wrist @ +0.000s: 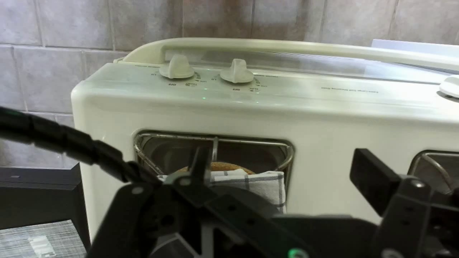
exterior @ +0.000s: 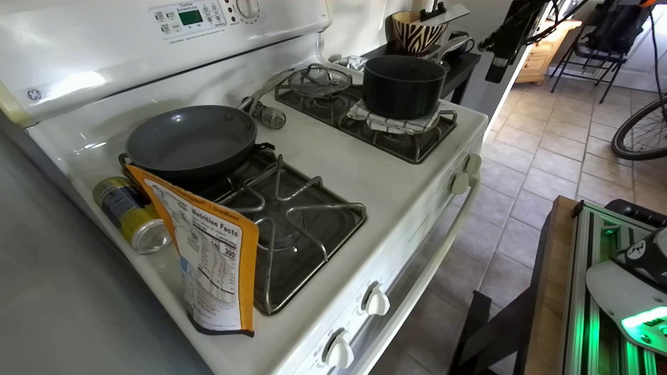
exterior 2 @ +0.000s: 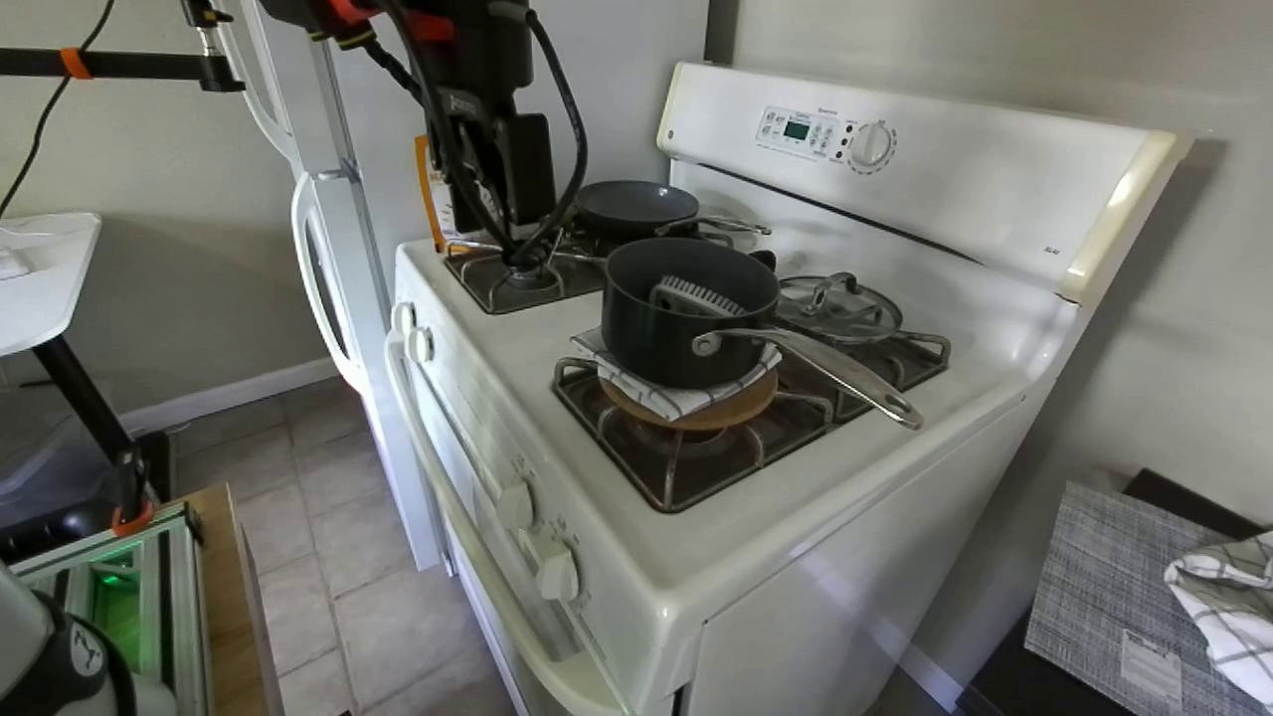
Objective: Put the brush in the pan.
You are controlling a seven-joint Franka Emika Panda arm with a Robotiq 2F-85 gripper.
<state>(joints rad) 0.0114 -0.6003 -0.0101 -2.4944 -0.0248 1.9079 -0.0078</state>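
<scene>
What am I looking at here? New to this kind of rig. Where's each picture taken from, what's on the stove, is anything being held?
The machine is a single robot arm with a two-fingered hand. Two pictures come from cameras standing outside the robot, each looking across the stove. The third comes from a camera on the robot's wrist, looking down past the hand.

On the stove you can see a black pot resting on a checked towel over a round brown trivet, plus a glass lid, a grey skillet, an orange-edged pouch and a can lying on its side. A brush is inside the pot.

The hand is open, with nothing visible in its grip.
</scene>
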